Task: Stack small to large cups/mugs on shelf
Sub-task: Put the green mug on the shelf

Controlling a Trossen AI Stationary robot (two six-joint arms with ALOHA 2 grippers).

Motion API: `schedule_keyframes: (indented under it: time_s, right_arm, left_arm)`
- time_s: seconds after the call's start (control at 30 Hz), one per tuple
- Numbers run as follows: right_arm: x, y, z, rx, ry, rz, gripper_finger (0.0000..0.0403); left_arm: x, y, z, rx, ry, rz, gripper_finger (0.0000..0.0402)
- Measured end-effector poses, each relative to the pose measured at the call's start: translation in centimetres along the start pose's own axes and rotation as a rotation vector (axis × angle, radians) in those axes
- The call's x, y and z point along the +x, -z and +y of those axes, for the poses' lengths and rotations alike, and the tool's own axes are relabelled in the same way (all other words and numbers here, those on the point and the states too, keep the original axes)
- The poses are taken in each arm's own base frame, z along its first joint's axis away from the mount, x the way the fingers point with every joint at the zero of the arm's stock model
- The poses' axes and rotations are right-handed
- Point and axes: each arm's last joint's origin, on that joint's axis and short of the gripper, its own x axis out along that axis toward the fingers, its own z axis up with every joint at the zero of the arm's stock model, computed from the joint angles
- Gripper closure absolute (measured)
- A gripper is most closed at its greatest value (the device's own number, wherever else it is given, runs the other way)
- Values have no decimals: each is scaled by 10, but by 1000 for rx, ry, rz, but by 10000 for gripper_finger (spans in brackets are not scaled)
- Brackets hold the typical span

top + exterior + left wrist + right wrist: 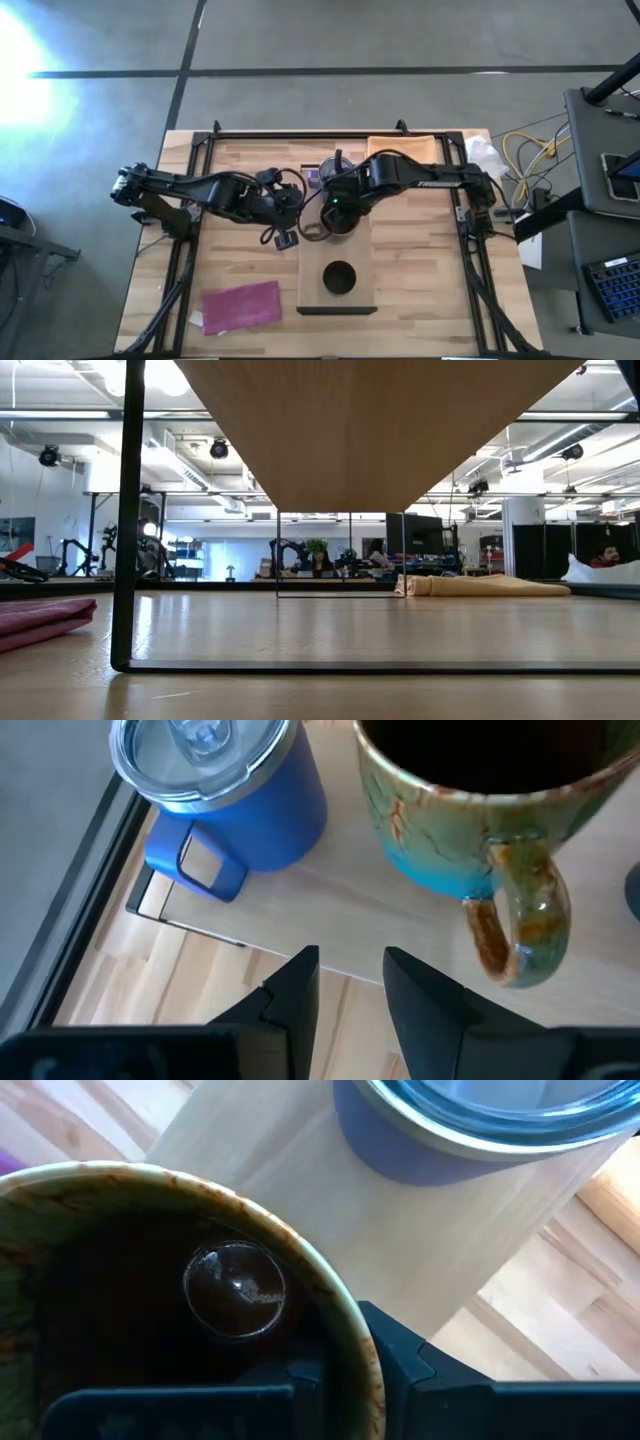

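Note:
The light-wood shelf (355, 255) stands at the table's middle. The small black cup (339, 278) stands on the shelf's near part. The brown glazed mug (450, 820) stands farther back on the shelf, its handle (520, 930) turned toward my left gripper. The blue mug (225, 800), with a clear lid and a silvery rim, stands on the shelf's far end (314, 179). My right gripper (335, 213) is over the brown mug and shut on it. My left gripper (350, 985) is open and empty, just left of the brown mug (298, 222). My right gripper holds the brown mug by its rim (350, 1335), with one finger inside the mug and the other finger (400, 1355) outside its wall. The fingers come from above, pointing down. The mug is upright; in the left wrist view its base appears to rest on the shelf.
An orange cloth (405, 148) lies at the table's far edge and a purple cloth (240, 305) at the near left. Black frame rails (185, 240) run along both sides. The low view looks under the shelf board (360, 430), past its black leg (125, 520).

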Motion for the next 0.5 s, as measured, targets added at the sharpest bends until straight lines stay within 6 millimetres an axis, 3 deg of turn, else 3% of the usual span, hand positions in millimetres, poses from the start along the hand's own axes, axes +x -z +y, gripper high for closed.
schedule_keyframes:
  time_s: [0.5]
  right_arm:
    - [3, 1, 1, 57, 29, -27, 345]
  left_arm:
    - [-3, 1, 2, 4, -1, 5, 301]
